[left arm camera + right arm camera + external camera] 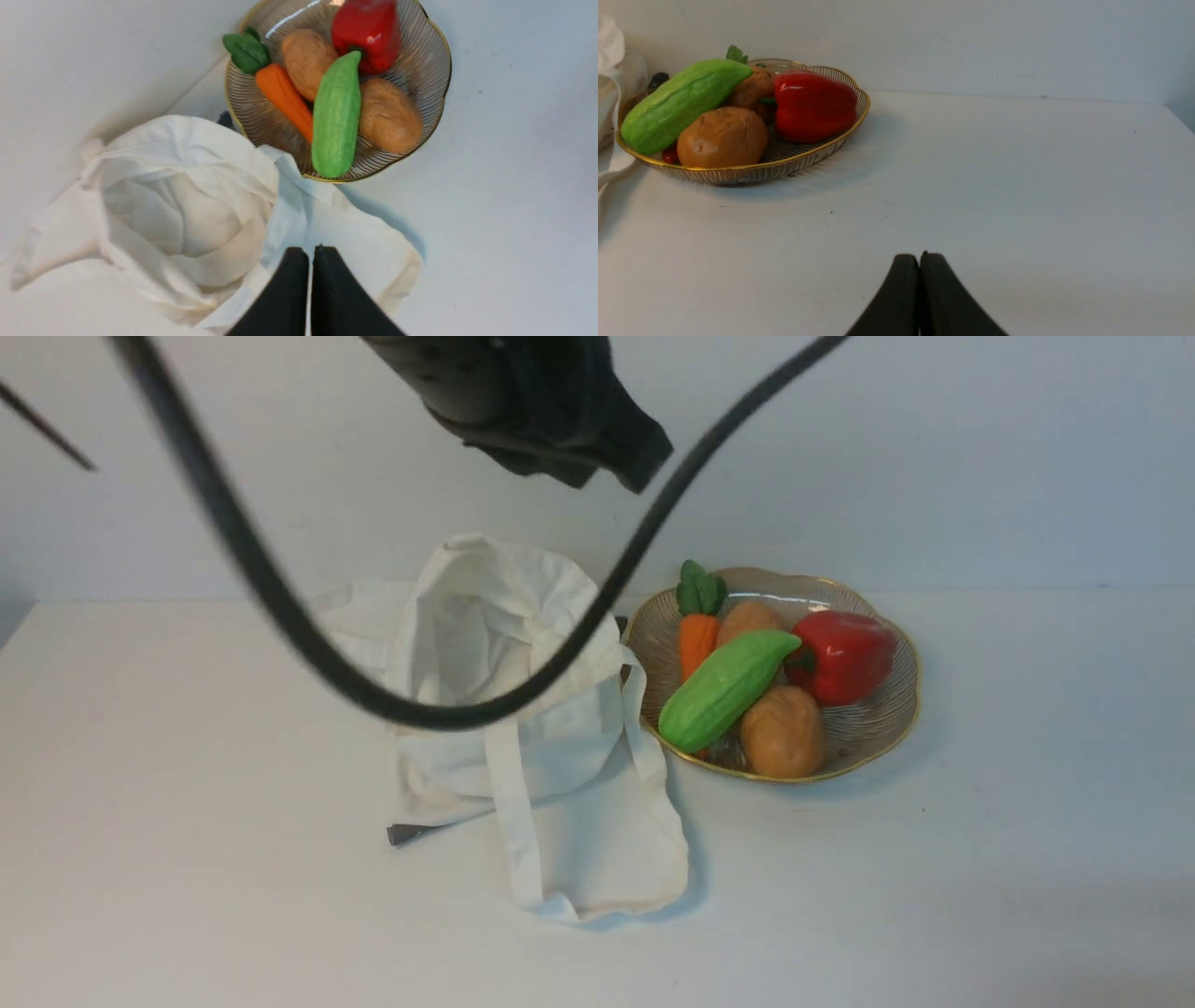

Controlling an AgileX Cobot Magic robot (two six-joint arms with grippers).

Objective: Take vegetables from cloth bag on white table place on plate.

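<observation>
The green cucumber-like vegetable (pixel 725 689) lies in the ribbed, gold-rimmed plate (pixel 878 723) on top of the other produce. It also shows in the left wrist view (pixel 335 116) and the right wrist view (pixel 677 105). The off-white cloth bag (pixel 523 728) stands open and slumped left of the plate, its mouth showing no vegetable (pixel 187 205). My left gripper (pixel 311 254) is shut and empty, high above the bag's near edge. My right gripper (pixel 919 259) is shut and empty, low over the white table (pixel 1017 186), right of the plate.
The plate also holds an orange carrot (pixel 695 639), two tan potatoes (pixel 782 733) and a red pepper (pixel 840 656). A dark arm part (pixel 532 401) and a black cable (pixel 308 635) hang across the front view. A small dark object (pixel 411 833) pokes out under the bag.
</observation>
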